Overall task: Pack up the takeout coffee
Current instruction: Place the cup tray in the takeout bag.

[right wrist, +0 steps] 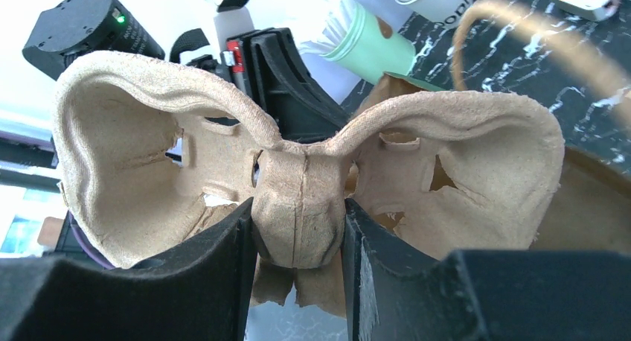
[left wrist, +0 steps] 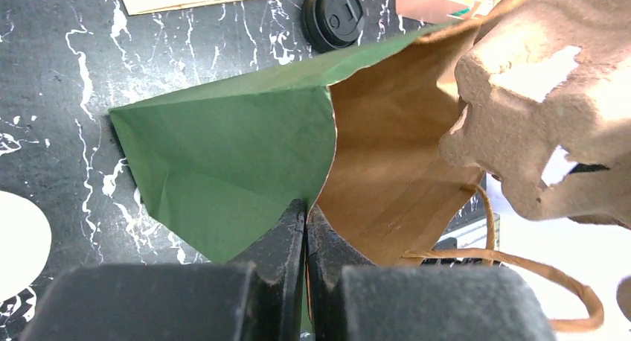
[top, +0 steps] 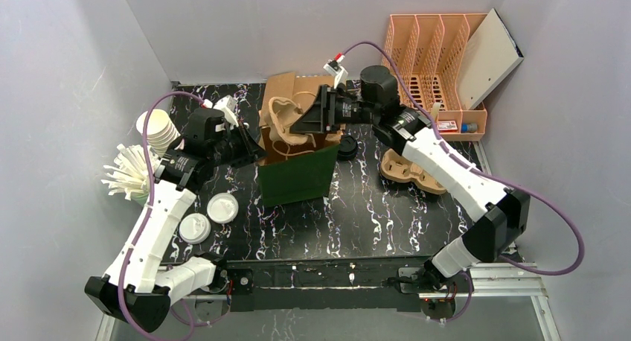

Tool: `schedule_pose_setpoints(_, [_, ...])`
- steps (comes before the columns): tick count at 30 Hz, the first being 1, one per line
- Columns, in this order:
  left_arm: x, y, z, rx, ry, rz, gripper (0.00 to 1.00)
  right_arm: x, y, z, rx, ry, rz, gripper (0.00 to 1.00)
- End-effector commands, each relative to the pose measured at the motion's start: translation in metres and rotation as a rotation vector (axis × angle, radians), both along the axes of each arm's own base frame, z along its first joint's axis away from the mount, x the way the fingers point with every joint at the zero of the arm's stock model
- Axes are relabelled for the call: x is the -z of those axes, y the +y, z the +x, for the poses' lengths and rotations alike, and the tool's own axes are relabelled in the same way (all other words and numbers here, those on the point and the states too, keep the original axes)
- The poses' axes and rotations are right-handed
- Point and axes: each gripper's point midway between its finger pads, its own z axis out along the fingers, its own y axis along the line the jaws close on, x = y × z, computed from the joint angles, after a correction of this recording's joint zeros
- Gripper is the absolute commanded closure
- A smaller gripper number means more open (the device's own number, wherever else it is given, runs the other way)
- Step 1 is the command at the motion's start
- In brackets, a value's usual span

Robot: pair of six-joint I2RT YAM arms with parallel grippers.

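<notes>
A green paper bag [top: 296, 177] with a brown inside stands open in the middle of the table. My left gripper [top: 257, 153] is shut on the bag's left rim [left wrist: 316, 199], one finger outside and one inside. My right gripper [top: 309, 119] is shut on the centre post of a brown pulp cup carrier [right wrist: 301, 207] and holds it tilted over the bag's mouth. The carrier [left wrist: 551, 110] shows at the right of the left wrist view, above the bag's opening. No coffee cup sits in the carrier.
A second pulp carrier [top: 405, 171] lies right of the bag. A black lid [top: 347, 146] lies right of the bag. White lids [top: 222, 207] and stacked white cups [top: 158, 131] sit at the left, with a holder of stirrers [top: 126, 179]. An orange file rack [top: 439, 73] stands back right.
</notes>
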Motion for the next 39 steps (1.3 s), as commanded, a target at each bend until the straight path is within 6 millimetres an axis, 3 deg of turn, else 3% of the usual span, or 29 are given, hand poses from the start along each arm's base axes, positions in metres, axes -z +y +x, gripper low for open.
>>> schedule_pose_setpoints(1, [-0.007,-0.008,-0.011,0.045,-0.013,-0.064,1.0,0.011,-0.024,-0.001,0.086,0.009,-0.068,0.62])
schedule_pose_setpoints(5, [0.005,-0.011,-0.017,0.073,-0.001,-0.069,1.0,0.017,-0.032,-0.002,0.118,0.017,-0.083,0.64])
schedule_pose_setpoints(13, [0.014,-0.011,-0.023,0.097,0.011,-0.064,1.0,0.028,-0.029,-0.001,0.087,0.028,-0.104,0.65])
schedule_pose_setpoints(23, [0.012,-0.004,-0.019,0.052,-0.01,-0.042,0.99,0.06,-0.031,-0.003,0.051,0.051,-0.206,0.66])
schedule_pose_setpoints(29, [0.011,-0.003,-0.017,0.049,-0.015,-0.036,0.96,0.074,-0.029,0.005,0.098,0.023,-0.29,0.64])
schedule_pose_setpoints(36, [0.01,0.002,-0.013,0.022,-0.027,-0.018,0.93,0.069,-0.013,-0.008,0.051,0.034,-0.304,0.61])
schedule_pose_setpoints(39, [0.01,0.003,-0.012,0.015,-0.032,-0.013,0.88,0.078,-0.018,-0.003,0.109,0.041,-0.35,0.6])
